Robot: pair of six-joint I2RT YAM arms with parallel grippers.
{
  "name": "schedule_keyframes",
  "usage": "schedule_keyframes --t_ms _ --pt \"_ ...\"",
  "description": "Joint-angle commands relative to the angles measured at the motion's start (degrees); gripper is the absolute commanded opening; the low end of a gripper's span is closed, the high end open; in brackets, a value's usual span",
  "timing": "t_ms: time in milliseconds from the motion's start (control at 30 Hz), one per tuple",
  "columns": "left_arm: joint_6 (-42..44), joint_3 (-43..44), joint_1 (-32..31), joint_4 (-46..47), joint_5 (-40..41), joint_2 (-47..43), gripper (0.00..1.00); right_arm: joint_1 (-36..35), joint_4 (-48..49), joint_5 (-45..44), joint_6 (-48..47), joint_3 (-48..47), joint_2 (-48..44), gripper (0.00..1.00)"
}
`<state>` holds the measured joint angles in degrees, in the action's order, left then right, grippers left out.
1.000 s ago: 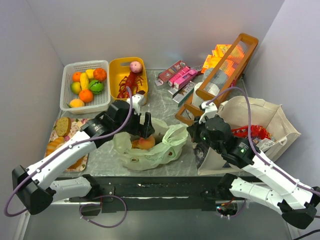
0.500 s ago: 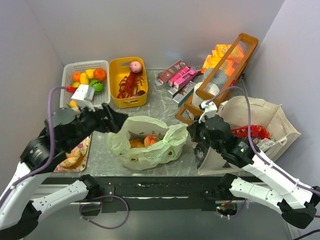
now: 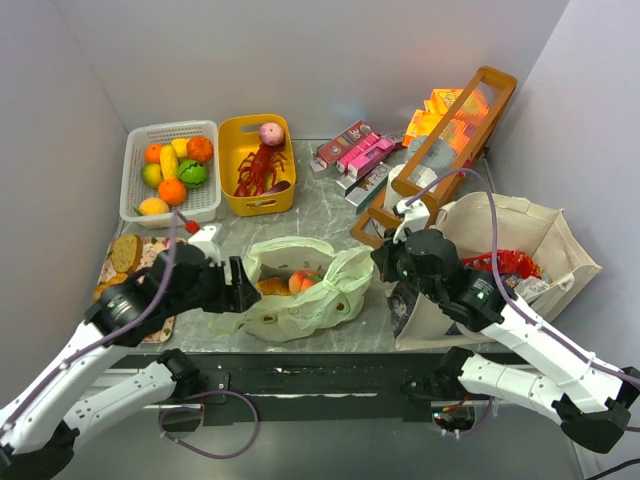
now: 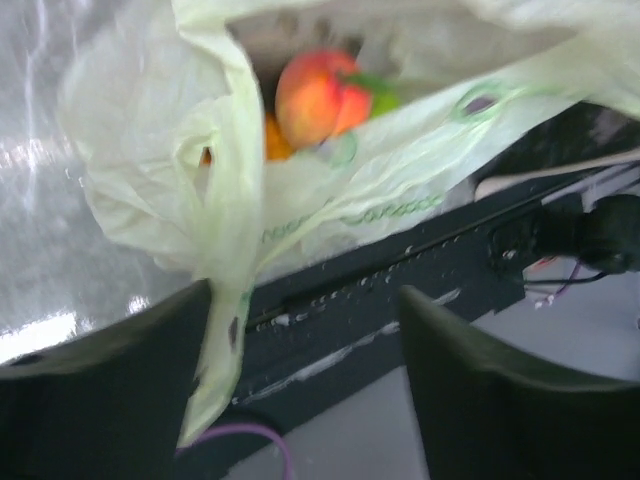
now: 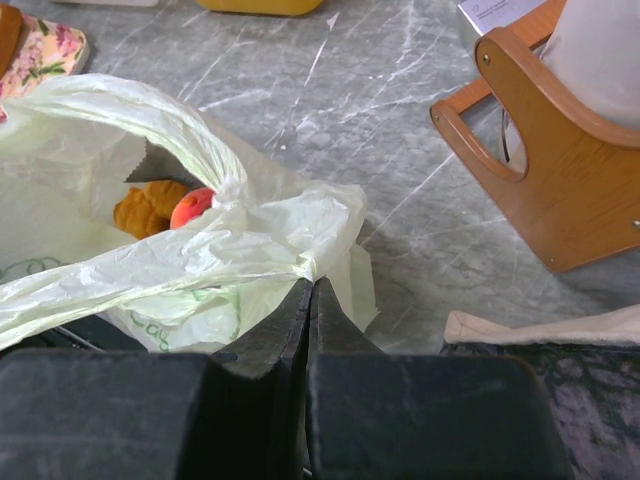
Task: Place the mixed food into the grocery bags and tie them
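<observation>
Pale green plastic bag [image 3: 300,312] sits mid-counter [image 3: 330,210], mouth open, with a peach [image 3: 302,281] and a croissant [image 5: 150,208] inside. The tying step appears to be in hand. Right gripper [image 5: 310,285] is closed on the gathered end of the right handle [image 5: 240,250]. Left gripper [image 4: 305,300] stands wide at the bag's left side, with the left handle [image 4: 225,300] just beside one finger and nothing clamped. Next move, by judgement: left gripper closes on that handle, then both handles are drawn together and crossed without spilling the contents.
</observation>
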<state>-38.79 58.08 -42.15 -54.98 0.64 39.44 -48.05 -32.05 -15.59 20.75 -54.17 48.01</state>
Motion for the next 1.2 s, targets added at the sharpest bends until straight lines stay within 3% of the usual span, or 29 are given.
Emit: schedule_keyframes --t_ms 0,100,367,500,800,867,900,933,967,1000,1033,1100,1167 --pt "-1.0 -0.3 -0.2 -1.9 -0.8 1.9 0.74 0.3 0.1 -1.8 -2.3 -4.7 -0.1 0.00" --pt "-1.4 1.8 -0.1 -4.2 6.0 1.0 0.99 0.3 -0.3 -2.6 -3.0 -5.2 -0.4 0.00" --pt "2.0 8.8 -0.2 1.3 12.0 -6.7 0.96 0.3 0.0 -2.2 -2.3 -5.1 0.8 0.00" --pt "-0.7 9.6 -0.2 -3.4 16.1 -5.3 0.96 0.4 0.2 -1.6 -2.2 -4.6 1.0 0.00" --pt "-1.7 -0.4 -0.2 -2.5 -0.2 -2.2 0.99 0.2 0.9 -0.9 -2.2 -3.9 1.2 0.00" --pt "-1.6 -1.6 -0.1 -3.1 -0.8 -1.7 0.87 0.3 0.5 -1.2 -2.6 -4.2 1.2 0.00" --pt "-1.4 -1.7 -0.1 -3.1 -0.9 -1.6 0.60 0.3 0.1 -1.5 -3.4 -5.1 1.4 0.01" --pt "-1.2 -1.8 -0.2 -2.7 -1.0 -1.8 0.45 0.3 -1.2 -1.8 -3.9 -5.8 1.6 0.06" --pt "-1.1 -1.8 -0.2 -2.0 -1.1 -2.1 0.15 0.4 -2.2 -2.1 -5.4 -7.9 1.7 0.15" --pt "-1.1 -1.5 -0.1 0.7 -1.3 -2.7 0.03 0.2 -3.4 -2.6 -6.0 -9.2 2.1 0.48" --pt "-0.9 -1.1 -0.2 2.4 -1.7 -2.9 0.01 0.3 -4.7 -3.2 -6.5 -10.5 2.2 0.65" --pt "-0.3 1.4 -0.2 7.5 -2.1 -2.4 0.01 0.3 -6.4 -3.2 -8.9 -13.5 1.4 0.90" --pt "1.3 4.0 -0.1 11.0 -1.9 -1.0 0.01 0.2 -6.5 -2.3 -11.2 -15.4 0.1 0.95"
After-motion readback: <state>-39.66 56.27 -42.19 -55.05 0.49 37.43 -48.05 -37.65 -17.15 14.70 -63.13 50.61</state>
